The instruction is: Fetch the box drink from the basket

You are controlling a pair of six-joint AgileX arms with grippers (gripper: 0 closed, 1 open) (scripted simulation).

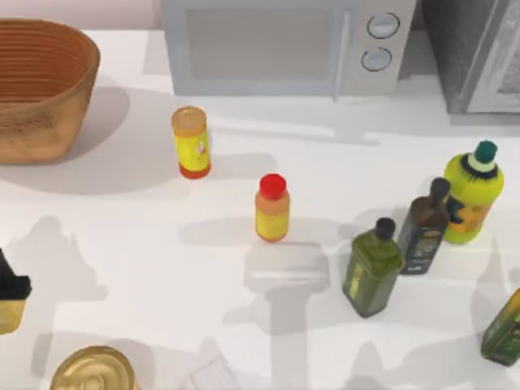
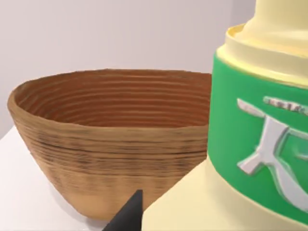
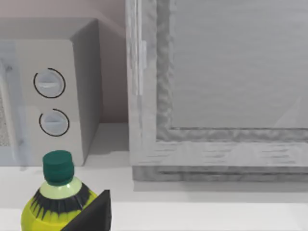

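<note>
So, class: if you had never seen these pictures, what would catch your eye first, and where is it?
The big woven basket at the table's far left corner, and a cluster of dark and yellow bottles on the right. In the left wrist view the box drink, cream with a green band, looms close at the left gripper, outside the basket.

desk (image 1: 122, 244): white | microwave (image 1: 284, 45): rear centre, two dials | grey cabinet (image 1: 479, 53): rear right | tan-capped yellow bottle (image 1: 192, 142): upright, left of centre | red-capped yellow bottle (image 1: 271, 208): upright, centre | two dark olive bottles (image 1: 372, 268) (image 1: 424, 227): right, close together | green-capped yellow-green bottle (image 1: 473, 193): just beside them | gold can (image 1: 93, 370): front left edge
</note>
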